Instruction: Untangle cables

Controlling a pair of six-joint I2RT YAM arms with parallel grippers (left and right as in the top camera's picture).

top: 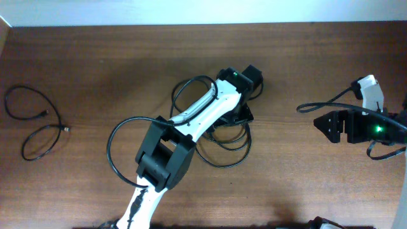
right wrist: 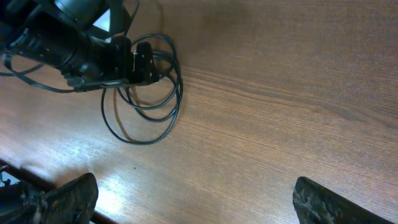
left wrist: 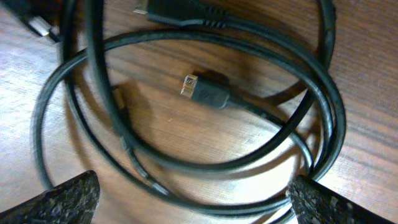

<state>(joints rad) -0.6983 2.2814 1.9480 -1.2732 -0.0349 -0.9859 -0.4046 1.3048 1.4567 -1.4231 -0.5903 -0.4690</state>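
Observation:
A bundle of thin black cables lies in overlapping loops at the table's centre. My left gripper is open just above it. In the left wrist view the loops fill the frame, with a gold-tipped plug lying inside them; the open fingers straddle the lower strands and hold nothing. A separate thin black cable lies in loose loops at the far left. My right gripper is open and empty at the right; its view shows bare wood between the fingers and the bundle far off.
The left arm stretches from the front edge to the centre, with its own thick black cable looping beside it. The right arm's thick cable curves near the right gripper. The wooden table ends at a pale wall at the back.

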